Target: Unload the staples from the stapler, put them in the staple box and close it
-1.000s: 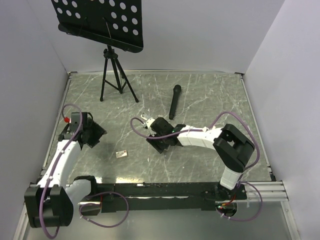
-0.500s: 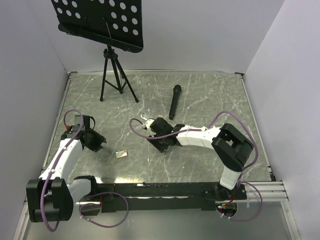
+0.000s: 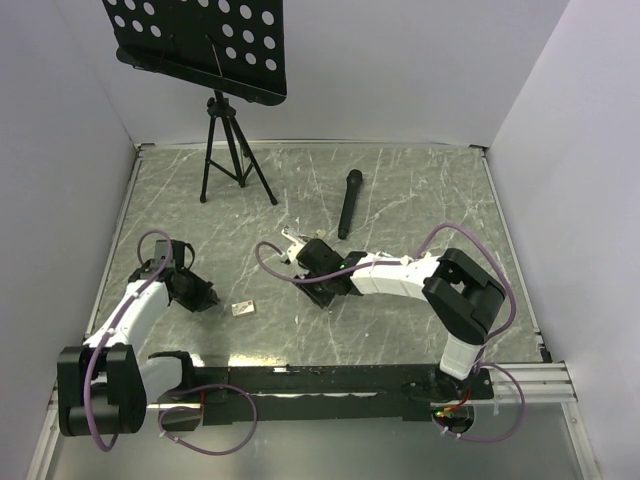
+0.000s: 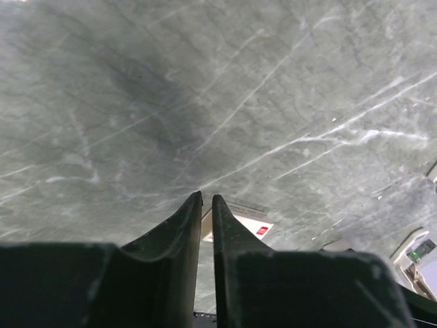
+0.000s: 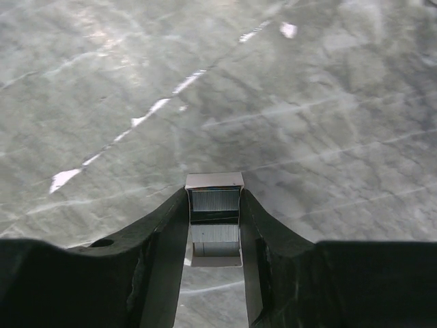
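On the grey marbled tabletop [image 3: 400, 190], the right fingers [image 5: 167, 232] are around a small block of staples, while the left fingers [image 4: 181, 225], pressed almost together, hover near a small labelled packet [image 4: 242, 220].

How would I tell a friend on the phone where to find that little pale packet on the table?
Start at the grey marbled table and find the left gripper near its left edge. Just right of its tips lies the small packet, flat and pale with a red label, unlike the long black microphone farther back.
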`<control>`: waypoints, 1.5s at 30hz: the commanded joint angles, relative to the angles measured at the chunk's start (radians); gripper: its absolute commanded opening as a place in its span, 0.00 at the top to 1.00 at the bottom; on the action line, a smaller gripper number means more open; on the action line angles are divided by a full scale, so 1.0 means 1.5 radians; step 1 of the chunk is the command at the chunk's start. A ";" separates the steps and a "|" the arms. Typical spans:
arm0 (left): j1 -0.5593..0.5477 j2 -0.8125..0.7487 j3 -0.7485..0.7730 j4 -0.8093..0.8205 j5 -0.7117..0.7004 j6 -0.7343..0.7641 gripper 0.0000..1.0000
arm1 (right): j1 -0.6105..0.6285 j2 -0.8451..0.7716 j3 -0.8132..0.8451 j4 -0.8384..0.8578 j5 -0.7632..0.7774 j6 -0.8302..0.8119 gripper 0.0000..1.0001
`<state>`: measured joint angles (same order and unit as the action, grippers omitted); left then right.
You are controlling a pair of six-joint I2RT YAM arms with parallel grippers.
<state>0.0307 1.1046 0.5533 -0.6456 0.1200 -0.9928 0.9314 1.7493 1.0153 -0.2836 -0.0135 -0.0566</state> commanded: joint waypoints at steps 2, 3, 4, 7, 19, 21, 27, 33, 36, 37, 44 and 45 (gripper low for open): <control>-0.015 0.013 -0.014 0.030 0.026 -0.020 0.85 | 0.040 0.019 0.041 0.002 -0.029 0.011 0.60; -0.015 0.014 -0.015 0.029 0.024 -0.021 0.86 | 0.045 0.024 0.047 0.001 -0.027 0.012 0.60; -0.015 0.017 -0.015 0.023 0.019 -0.027 0.86 | 0.049 0.030 0.053 -0.001 -0.025 0.013 0.60; -0.050 0.023 -0.008 0.001 -0.010 -0.045 0.86 | 0.063 0.044 0.075 -0.004 -0.021 0.016 0.58; -0.069 0.039 -0.014 0.000 0.002 -0.058 0.87 | 0.069 -0.013 0.018 -0.018 0.035 0.019 0.44; -0.070 0.040 -0.019 0.014 0.009 -0.059 0.87 | 0.069 -0.016 0.011 -0.016 0.033 0.019 0.45; -0.079 0.047 -0.025 0.032 0.024 -0.060 0.89 | 0.069 -0.010 0.004 -0.006 0.030 0.020 0.49; -0.080 0.048 -0.035 0.055 0.037 -0.064 0.89 | 0.070 0.005 0.008 0.012 0.016 0.018 0.50; -0.081 0.060 -0.037 0.067 0.042 -0.062 0.89 | 0.070 0.012 0.014 0.011 0.016 0.015 0.53; -0.081 0.063 -0.034 0.071 0.043 -0.060 0.89 | 0.071 0.013 0.015 0.012 0.016 0.016 0.55; -0.087 0.080 -0.022 0.101 0.050 -0.048 0.90 | 0.089 0.007 0.015 0.033 0.018 0.020 0.60; -0.088 0.081 -0.020 0.105 0.049 -0.043 0.90 | 0.092 0.007 0.019 0.034 0.017 0.020 0.60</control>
<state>-0.0868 1.2053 0.5060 -0.5571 0.1768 -1.0657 1.0439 1.7676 1.0374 -0.2775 0.0113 -0.0242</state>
